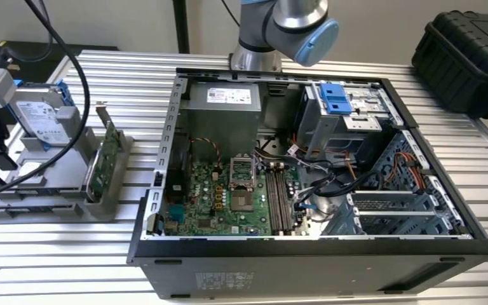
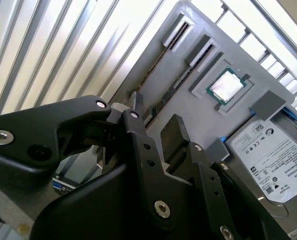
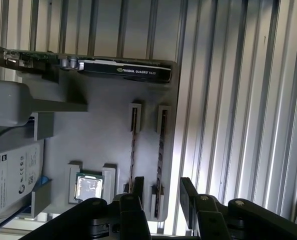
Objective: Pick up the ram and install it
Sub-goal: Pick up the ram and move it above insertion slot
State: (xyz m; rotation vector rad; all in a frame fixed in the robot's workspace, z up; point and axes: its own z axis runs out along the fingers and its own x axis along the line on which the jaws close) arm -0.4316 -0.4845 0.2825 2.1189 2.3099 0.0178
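First wrist view: wide-spread hand [image 3: 163, 189] near ram [image 3: 161, 142].

1. An open computer case [image 1: 312, 244] lies on the slatted metal table [image 1: 58, 267].
2. Beside it, a gray holder [image 1: 49, 213] carries a green card [image 1: 100, 162], a hard drive [image 1: 40, 121] and a processor chip [image 2: 227, 86].
3. A black box [image 1: 473, 54] stands far on the exterior view's right.
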